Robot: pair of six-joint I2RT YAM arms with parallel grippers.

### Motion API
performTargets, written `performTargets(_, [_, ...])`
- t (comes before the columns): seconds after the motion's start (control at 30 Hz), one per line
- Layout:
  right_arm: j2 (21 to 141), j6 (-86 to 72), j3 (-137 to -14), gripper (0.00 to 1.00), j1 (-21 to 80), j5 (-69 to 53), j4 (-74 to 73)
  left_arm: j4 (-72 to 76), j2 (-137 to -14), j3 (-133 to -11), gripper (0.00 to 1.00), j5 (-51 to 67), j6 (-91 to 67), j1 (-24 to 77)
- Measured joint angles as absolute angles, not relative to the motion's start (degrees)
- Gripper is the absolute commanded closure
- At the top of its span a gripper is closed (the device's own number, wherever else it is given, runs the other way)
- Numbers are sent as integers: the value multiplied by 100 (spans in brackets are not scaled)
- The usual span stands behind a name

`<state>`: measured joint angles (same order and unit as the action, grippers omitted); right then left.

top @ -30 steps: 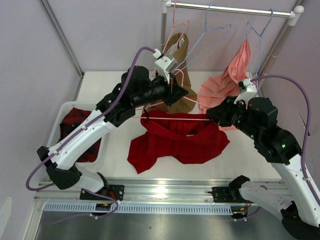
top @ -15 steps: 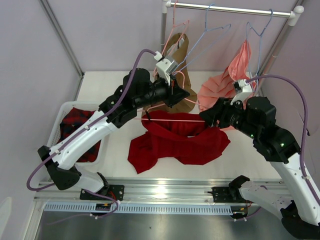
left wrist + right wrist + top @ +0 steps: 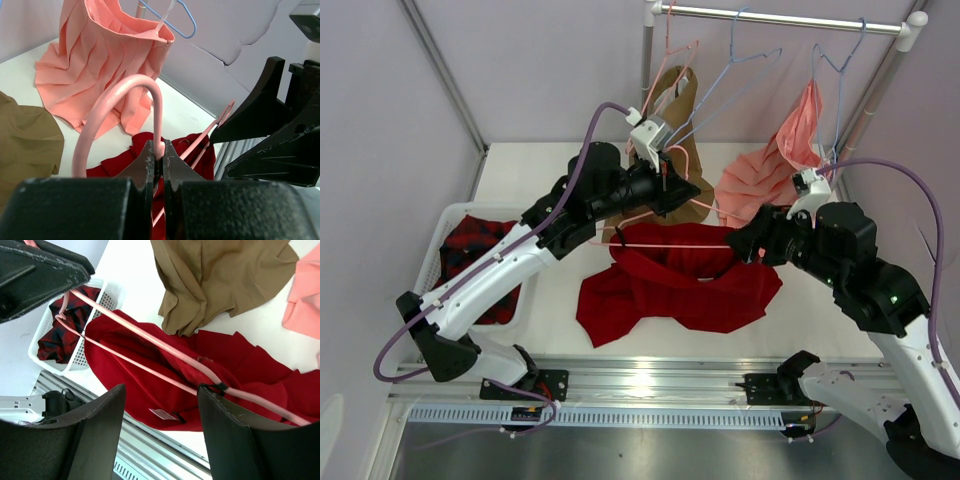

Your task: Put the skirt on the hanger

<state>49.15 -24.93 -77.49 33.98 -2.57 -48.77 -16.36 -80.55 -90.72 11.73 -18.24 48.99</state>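
Left wrist view: the left gripper point(image 3: 159, 152) is clamped tight on the pale-pink hanger point(image 3: 125, 92) at the foot of its hook, with the deep-red skirt point(image 3: 117, 160) just beneath the jaws. The right gripper point(image 3: 161, 390) gapes wide and holds nothing. The hanger's two bars run across below its fingers, the upper one passing over the bunched skirt. Beyond lie a tan garment point(image 3: 215, 280), a salmon-pink pleated garment point(image 3: 100, 60) and a white basket point(image 3: 80, 362) of plaid cloth.
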Motion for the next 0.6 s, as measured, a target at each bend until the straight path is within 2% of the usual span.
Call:
performTargets(0.47, [4622, -2545, -7747, 31, 3409, 106, -5059, -1424, -7896, -8844, 100, 1160, -1949, 4845])
performTargets(0.6, [4399, -2543, -7703, 37, 3406, 213, -5052, -1428, -7896, -8844, 100, 1162, -1946, 4834])
